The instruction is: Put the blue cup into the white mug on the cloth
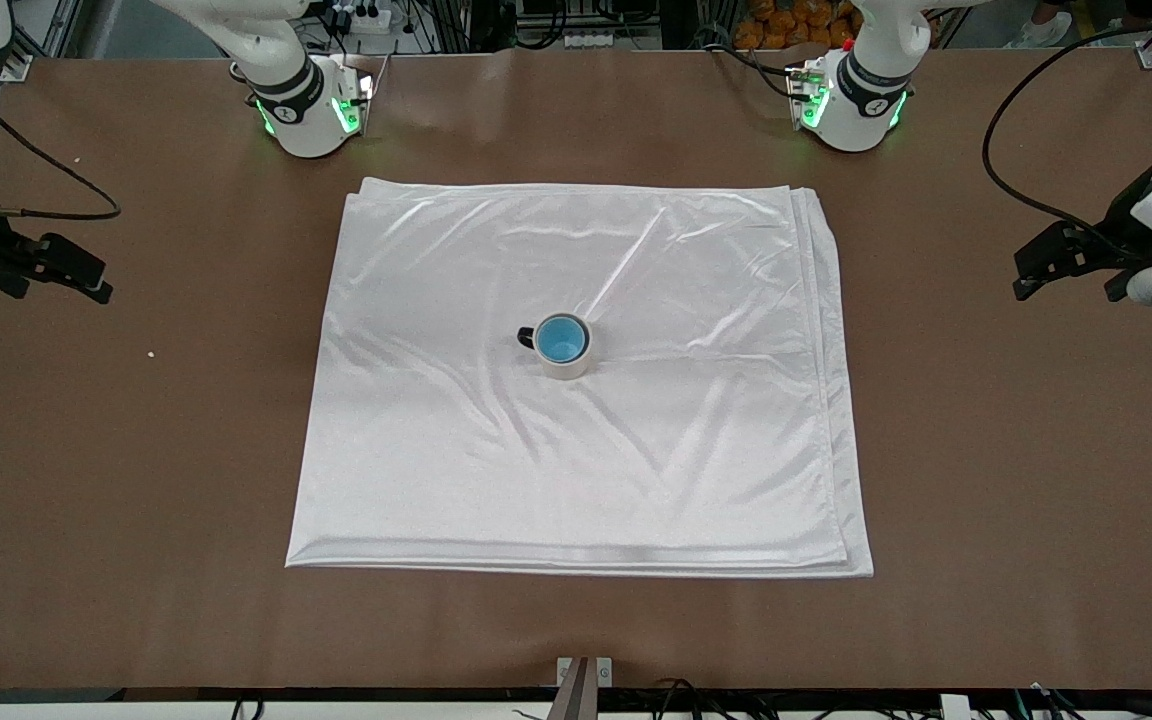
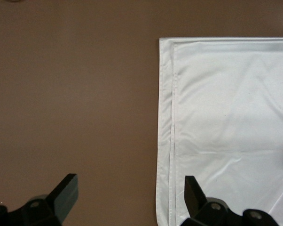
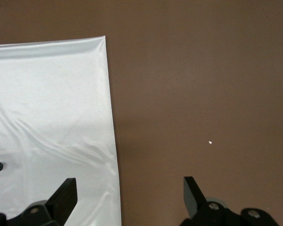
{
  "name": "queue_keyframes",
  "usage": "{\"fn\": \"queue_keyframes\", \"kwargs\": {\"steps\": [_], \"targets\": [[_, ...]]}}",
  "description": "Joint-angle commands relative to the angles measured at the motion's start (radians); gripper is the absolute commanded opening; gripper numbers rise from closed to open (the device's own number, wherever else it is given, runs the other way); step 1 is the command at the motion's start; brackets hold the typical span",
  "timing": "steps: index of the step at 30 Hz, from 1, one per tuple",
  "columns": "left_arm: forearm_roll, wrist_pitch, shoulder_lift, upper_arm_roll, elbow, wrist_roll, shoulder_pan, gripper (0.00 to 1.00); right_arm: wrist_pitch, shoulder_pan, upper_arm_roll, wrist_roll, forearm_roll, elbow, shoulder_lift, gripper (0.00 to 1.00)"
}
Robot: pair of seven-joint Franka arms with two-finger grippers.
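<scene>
On the table (image 1: 1016, 450): a brown surface carrying 1 spread sheet with bare margin all round it.
Cloth (image 1: 636, 470): shiny white fabric folded in layers, wrinkled, lying flat in the middle of the table; the stacked edges show along the side toward the left arm's end.
Left gripper (image 2: 131, 194): up over bare table at the left arm's end, just off the cloth's layered edge, fingers spread wide with nothing between them; this arm waits.
Right gripper (image 3: 130, 194): up over the cloth's edge and the bare table at the right arm's end, fingers spread wide and empty; this arm waits too.
White mug (image 1: 566, 362): upright near the cloth's centre, its black handle turned toward the right arm's end.
Blue cup (image 1: 561, 338): seated inside the white mug, its blue interior filling the mug's mouth.
White speck (image 1: 151, 353): a tiny crumb on bare table toward the right arm's end, well apart from the cloth.
Obstructions: nothing stands between either gripper and the mug.
</scene>
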Motion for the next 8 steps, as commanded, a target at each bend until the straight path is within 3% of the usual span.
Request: {"fn": "queue_keyframes", "kwargs": {"steps": [1, 8], "targets": [[-0.019, 0.009, -0.019, 0.003, -0.01, 0.001, 0.002, 1.0, -0.014, -0.014, 0.009, 0.011, -0.005, 0.009, -0.003, 1.0], [-0.021, 0.009, -0.022, 0.004, -0.01, 0.001, 0.005, 1.0, -0.014, -0.015, 0.009, 0.011, -0.005, 0.007, -0.003, 1.0]]}}
